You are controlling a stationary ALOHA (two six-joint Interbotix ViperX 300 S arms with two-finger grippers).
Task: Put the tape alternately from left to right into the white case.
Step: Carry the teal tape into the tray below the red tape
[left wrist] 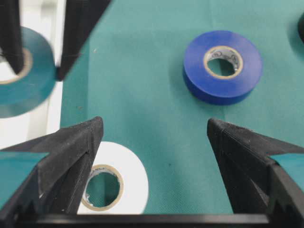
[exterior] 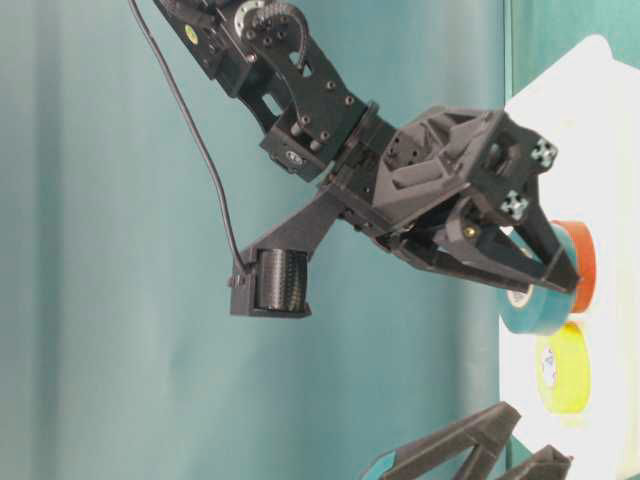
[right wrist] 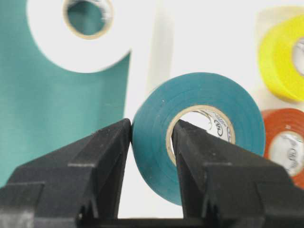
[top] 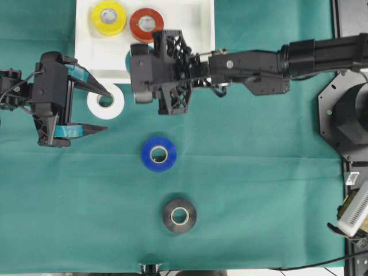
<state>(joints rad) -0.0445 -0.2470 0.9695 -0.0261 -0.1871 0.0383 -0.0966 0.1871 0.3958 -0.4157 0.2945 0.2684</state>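
Overhead, right gripper (right wrist: 151, 137) pinching teal roll (right wrist: 199, 128), mostly hidden; left gripper (left wrist: 152, 142) spread over half-covered white roll (left wrist: 121, 183).

Bright, even light throughout; the white case (top: 198, 34) glares nearly featureless. Shadows stay faint. Wrist views blur nearby fingers (right wrist: 102, 161) and distant rolls.

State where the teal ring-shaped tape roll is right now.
In the right wrist view, the teal ring-shaped tape roll is pinched by the right gripper, above the white plastic tray.
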